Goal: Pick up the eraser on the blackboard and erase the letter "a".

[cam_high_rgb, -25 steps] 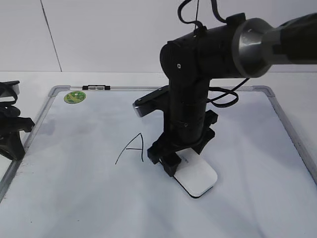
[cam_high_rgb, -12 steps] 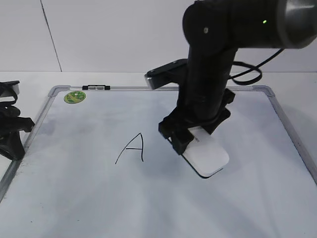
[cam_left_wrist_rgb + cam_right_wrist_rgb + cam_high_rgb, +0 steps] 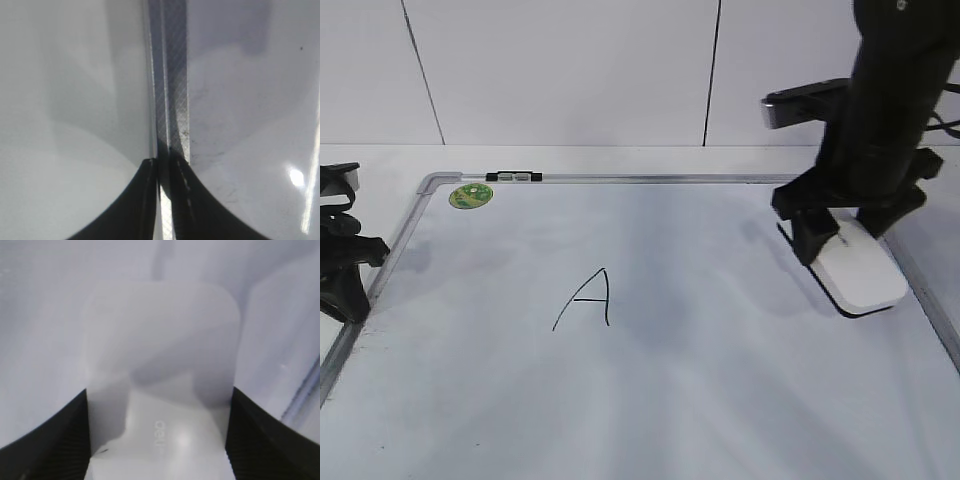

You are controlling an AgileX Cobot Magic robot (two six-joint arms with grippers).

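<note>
My right gripper point(image 3: 840, 235) is shut on the white eraser point(image 3: 865, 275), which it holds at the right edge of the blackboard point(image 3: 650, 179). In the right wrist view the eraser point(image 3: 160, 340) fills the space between the jaws point(image 3: 159, 412). I cannot tell whether it touches the board. A capital "A" point(image 3: 588, 297) stands left of the middle. No lowercase letter "a" shows; a faint grey smudge point(image 3: 665, 315) lies right of the "A". My left gripper point(image 3: 345, 270) rests shut and empty off the board's left edge, its jaws point(image 3: 160, 167) over the grey frame point(image 3: 172, 75).
A round green sticker point(image 3: 471, 195) sits at the board's far left corner, with a small black-and-silver clip point(image 3: 514, 176) on the top frame. A white wall stands behind the table.
My right arm has carried the eraser from beside the "A" at the board's middle to the right edge. The left arm has not moved.
</note>
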